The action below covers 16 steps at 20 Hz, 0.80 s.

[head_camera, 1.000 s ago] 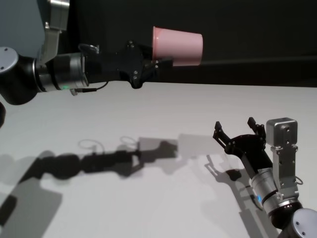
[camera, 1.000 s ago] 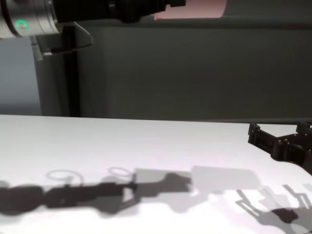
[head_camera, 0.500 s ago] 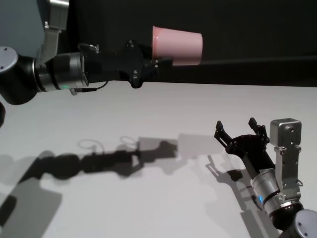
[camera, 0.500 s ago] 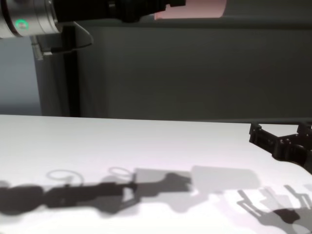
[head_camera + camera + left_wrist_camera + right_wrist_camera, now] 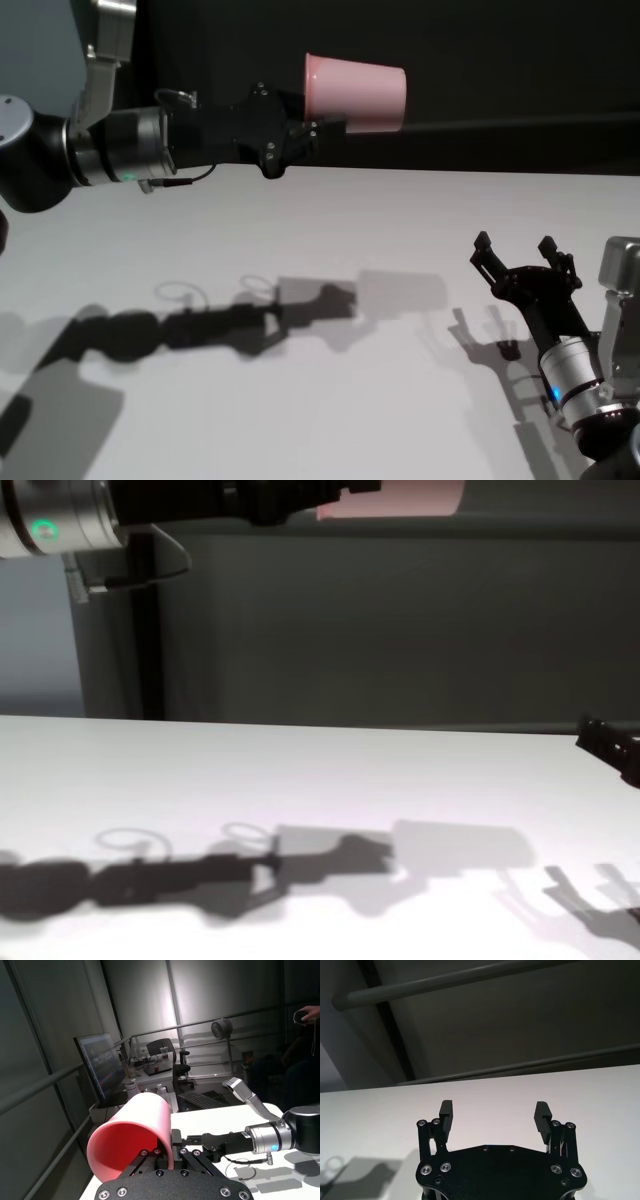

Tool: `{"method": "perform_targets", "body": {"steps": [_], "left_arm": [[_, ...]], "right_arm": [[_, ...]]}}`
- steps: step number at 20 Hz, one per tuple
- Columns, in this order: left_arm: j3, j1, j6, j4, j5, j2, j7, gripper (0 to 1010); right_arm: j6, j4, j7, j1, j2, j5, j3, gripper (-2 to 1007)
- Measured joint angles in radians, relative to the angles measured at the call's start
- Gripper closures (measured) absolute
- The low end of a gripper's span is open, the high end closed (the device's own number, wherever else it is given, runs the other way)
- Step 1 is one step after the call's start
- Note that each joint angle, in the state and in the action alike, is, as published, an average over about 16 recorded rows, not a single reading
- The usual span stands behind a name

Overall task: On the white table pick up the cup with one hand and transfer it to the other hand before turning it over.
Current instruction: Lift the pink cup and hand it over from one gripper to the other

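Observation:
My left gripper (image 5: 322,127) is shut on the pink cup (image 5: 357,92) and holds it on its side, high above the white table (image 5: 330,220), in front of the dark wall. The cup's rim faces my left. The left wrist view shows the cup (image 5: 131,1136) from its open mouth, held between the fingers. The chest view shows only the cup's lower edge (image 5: 400,498) at the top. My right gripper (image 5: 523,256) is open and empty, low over the table at the right, well below and to the right of the cup. It shows open in the right wrist view (image 5: 494,1113).
A dark grey wall panel (image 5: 400,630) stands behind the table's far edge. The arm and cup cast a long shadow (image 5: 250,318) across the table's middle.
My right gripper has drawn back to the right, away from the table's middle, still open. The left gripper and the cup have hardly moved.

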Motion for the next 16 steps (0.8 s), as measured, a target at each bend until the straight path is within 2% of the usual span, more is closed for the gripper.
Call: {"method": "perform_targets", "body": {"steps": [8, 12, 16], "left_arm": [[0.0, 0.0, 0.0, 0.0, 0.0, 0.0, 0.0, 958], [0.0, 0.0, 0.001, 0.0, 0.0, 0.0, 0.0, 958], [0.0, 0.0, 0.001, 0.0, 0.0, 0.0, 0.0, 958]], "right_arm": [[0.017, -0.01, 0.031, -0.002, -0.04, 0.128, 0.103, 5], [0.045, -0.014, 0.043, 0.004, -0.062, 0.22, 0.156, 5], [0.086, -0.017, 0.047, 0.013, -0.083, 0.321, 0.203, 5]]}}
